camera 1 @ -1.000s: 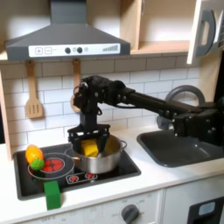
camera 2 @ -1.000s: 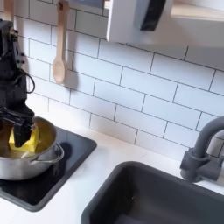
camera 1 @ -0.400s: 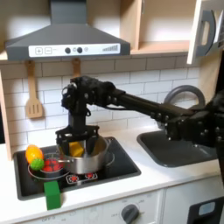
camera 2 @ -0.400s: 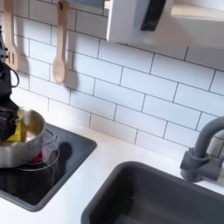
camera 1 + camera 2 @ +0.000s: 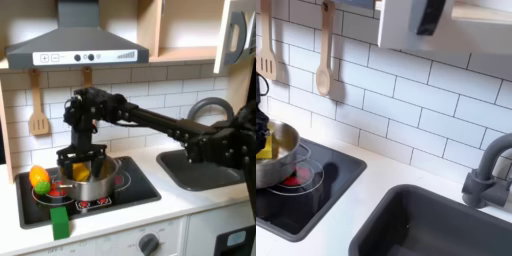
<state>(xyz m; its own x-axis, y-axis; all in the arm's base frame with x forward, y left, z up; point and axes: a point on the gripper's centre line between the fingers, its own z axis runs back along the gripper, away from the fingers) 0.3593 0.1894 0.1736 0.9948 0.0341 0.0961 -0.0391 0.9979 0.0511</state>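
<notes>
A silver pot (image 5: 90,182) with a yellow item (image 5: 80,172) inside it sits over the left part of the black stovetop (image 5: 120,192) in the first exterior view. My gripper (image 5: 82,160) reaches down from above and is open at the pot's rim. In the second exterior view, the pot (image 5: 276,160) is at the left edge, slightly tilted, above a red burner (image 5: 294,180). The yellow item (image 5: 265,150) and part of my gripper (image 5: 260,128) appear there too. An orange and green fruit (image 5: 39,179) lies just left of the pot.
A green block (image 5: 61,222) stands at the counter's front left. A dark sink (image 5: 205,168) with a grey faucet (image 5: 491,172) lies to the first exterior view's right. A wooden spatula (image 5: 38,105) and spoon (image 5: 324,55) hang on the tiled wall under the range hood (image 5: 75,45).
My gripper has moved the pot leftwards across the stovetop, from the middle burner area towards the fruit. The fruit and green block stayed put.
</notes>
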